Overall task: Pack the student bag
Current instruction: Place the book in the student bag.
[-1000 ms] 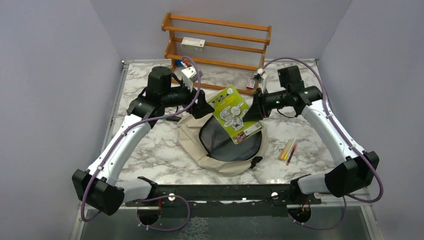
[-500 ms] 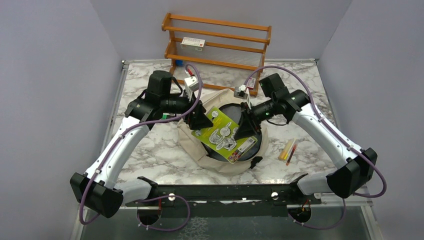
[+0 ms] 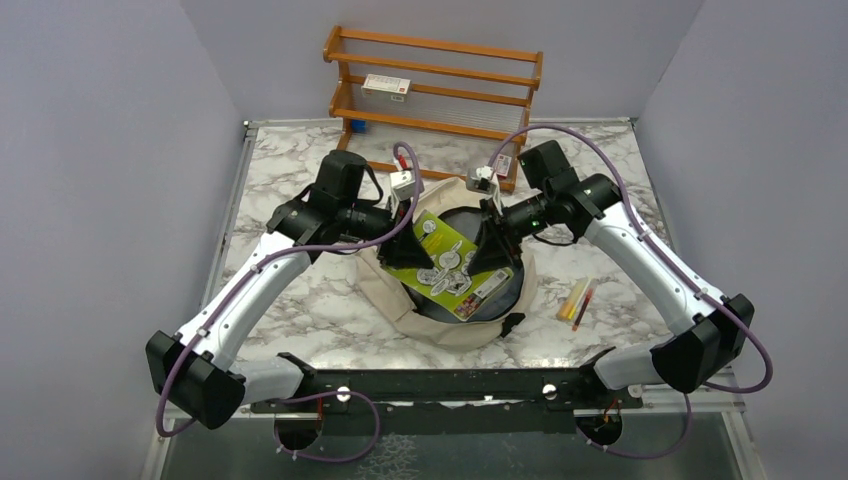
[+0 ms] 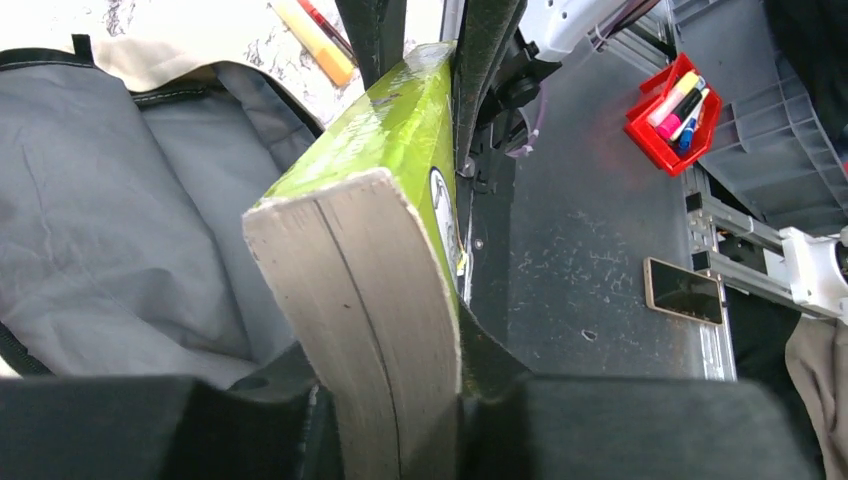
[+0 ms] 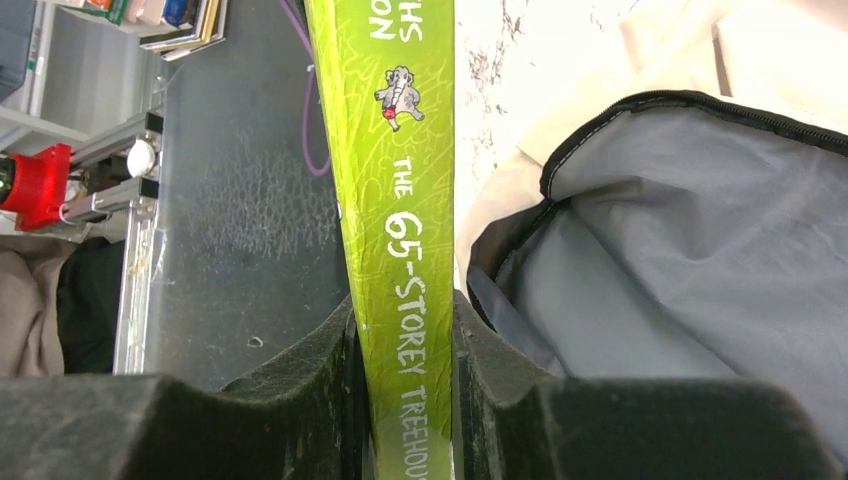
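Desk [image 3: 300, 300]: white-grey marble top, lilac walls on three sides.
Wooden rack [image 3: 440, 75]: at the far edge, with a small box [image 3: 386, 86] on a shelf.
Student bag [image 3: 392, 298]: beige, lying at the desk's centre between the two arms. Its mouth is unzipped and the grey lining shows.
Book [image 3: 447, 265]: green cover, spine reading "The 65-Storey Treehouse", tilted over the bag's open mouth.
Left jaws: closed on the book's page edge.
Right jaws: closed on its spine.
Pens [image 3: 577, 300]: yellow and red, on the desk right of the bag, not touching it.
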You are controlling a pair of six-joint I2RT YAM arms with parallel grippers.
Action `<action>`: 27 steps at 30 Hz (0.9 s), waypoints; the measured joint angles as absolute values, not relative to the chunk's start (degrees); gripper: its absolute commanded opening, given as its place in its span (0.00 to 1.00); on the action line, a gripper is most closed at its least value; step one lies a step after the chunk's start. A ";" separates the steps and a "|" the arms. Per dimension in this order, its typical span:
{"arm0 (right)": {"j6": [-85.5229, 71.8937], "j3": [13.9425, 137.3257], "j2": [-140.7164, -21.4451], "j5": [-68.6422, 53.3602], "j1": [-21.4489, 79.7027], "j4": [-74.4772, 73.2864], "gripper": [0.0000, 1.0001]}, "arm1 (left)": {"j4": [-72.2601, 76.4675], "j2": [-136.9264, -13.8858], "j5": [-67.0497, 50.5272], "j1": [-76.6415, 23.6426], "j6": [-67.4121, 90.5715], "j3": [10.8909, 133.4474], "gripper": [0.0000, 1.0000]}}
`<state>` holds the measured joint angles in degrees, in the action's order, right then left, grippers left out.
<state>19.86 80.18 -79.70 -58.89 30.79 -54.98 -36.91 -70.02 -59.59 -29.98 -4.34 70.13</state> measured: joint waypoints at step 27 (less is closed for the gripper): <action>-16.47 47.18 -47.72 -21.06 30.81 -8.40 0.93 | -3.38 -56.77 -49.76 -27.20 16.01 53.45 0.00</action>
<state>-16.47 47.18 -47.72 -21.06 30.81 -8.40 -3.38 -56.77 -49.76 -27.20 16.01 53.45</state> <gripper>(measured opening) 0.925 0.285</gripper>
